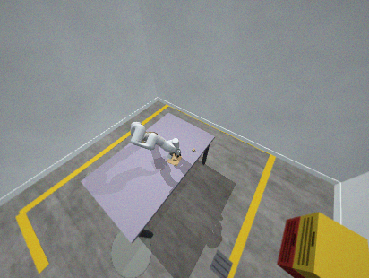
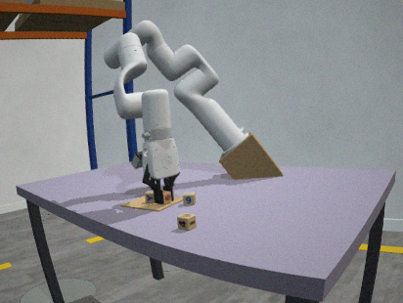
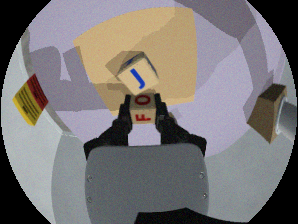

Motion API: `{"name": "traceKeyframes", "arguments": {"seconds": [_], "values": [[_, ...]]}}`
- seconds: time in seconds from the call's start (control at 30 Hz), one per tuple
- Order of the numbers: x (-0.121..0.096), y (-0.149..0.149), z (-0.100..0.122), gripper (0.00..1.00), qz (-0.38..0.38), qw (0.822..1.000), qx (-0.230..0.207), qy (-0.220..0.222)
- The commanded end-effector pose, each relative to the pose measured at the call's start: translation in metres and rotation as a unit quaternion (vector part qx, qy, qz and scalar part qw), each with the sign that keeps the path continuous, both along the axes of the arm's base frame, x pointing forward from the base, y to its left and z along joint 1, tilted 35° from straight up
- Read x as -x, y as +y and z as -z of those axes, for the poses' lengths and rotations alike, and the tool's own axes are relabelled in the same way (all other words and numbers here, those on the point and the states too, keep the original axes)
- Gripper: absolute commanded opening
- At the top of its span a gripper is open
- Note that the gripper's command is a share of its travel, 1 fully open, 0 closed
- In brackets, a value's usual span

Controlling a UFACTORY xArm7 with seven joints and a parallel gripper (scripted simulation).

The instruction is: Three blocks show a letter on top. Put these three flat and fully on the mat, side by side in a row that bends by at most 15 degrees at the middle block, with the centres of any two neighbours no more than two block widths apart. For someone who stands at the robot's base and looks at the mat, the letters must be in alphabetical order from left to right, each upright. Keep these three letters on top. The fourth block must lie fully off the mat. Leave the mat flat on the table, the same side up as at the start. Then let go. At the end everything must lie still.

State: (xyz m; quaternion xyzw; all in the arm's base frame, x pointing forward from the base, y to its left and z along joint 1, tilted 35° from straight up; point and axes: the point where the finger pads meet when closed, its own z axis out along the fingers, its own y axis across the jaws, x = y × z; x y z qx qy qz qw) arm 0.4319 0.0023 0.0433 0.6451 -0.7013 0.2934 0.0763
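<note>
Four blocks sat on the lilac table (image 2: pixel 274 230). Going left to right in the exterior view: a block with a blue J (image 2: pixel 150 196) lay on the tan mat (image 2: pixel 134 204), touching or just beside the red-letter block (image 2: pixel 167 197), which the gripper (image 2: pixel 161 194) had clamped between its fingers, low over the mat. Whether that block rested on the mat or hung just above it couldn't be told. Next, a block with a blue mark (image 2: pixel 189 198) stood on the table just off the mat's right edge. A block with a dark mark (image 2: pixel 186 221) sat nearer the table's front edge, well off the mat. Wrist view confirmed the grip: the red-letter block between both fingers, the J block (image 3: pixel 137 78) just beyond it over the mat (image 3: pixel 180 43).
</note>
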Motion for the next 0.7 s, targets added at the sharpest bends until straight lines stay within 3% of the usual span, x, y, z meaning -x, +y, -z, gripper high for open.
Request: {"name": "traceKeyframes", "arguments": {"seconds": [0.0,0.67], "values": [[-0.0008,0.0014,-0.0007,0.27,-0.001,1.0,-0.001,-0.001],[-0.0012,0.0009,0.0002,0.27,-0.001,1.0,-0.001,-0.001]]}}
